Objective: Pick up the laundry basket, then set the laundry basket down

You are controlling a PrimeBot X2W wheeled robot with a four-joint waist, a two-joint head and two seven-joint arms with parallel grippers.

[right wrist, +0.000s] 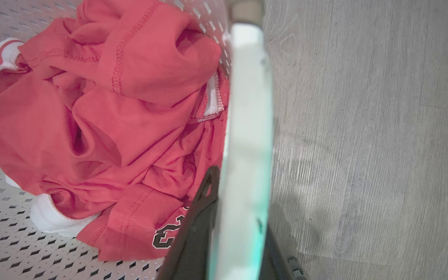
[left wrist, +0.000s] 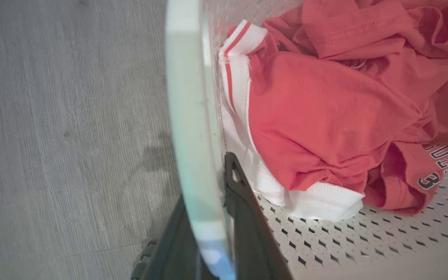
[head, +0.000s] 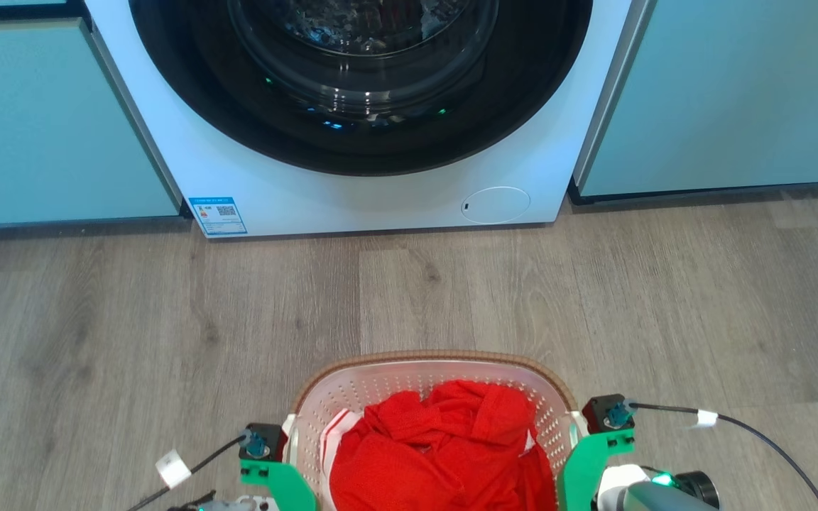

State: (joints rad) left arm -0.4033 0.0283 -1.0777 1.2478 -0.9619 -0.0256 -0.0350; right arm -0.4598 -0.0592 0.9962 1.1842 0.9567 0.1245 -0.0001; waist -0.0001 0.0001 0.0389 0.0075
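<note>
The laundry basket [head: 423, 357], white and perforated with a brown rim, sits at the bottom centre of the head view, between my two green wrist brackets. It holds a red garment [head: 444, 447] with white trim. In the left wrist view my left gripper [left wrist: 208, 186] is shut on the basket's white left handle [left wrist: 191, 116], one dark finger inside the basket and one outside. In the right wrist view my right gripper [right wrist: 241, 202] is shut on the right handle [right wrist: 247, 116] the same way. Whether the basket's base touches the floor is hidden.
A white washer [head: 380, 195] with a dark round door [head: 359, 78] stands straight ahead, between teal cabinets at left [head: 40, 121] and right [head: 721, 92]. Grey wood floor [head: 409, 284] lies between basket and washer. A thin black cable [head: 757, 433] trails from each wrist.
</note>
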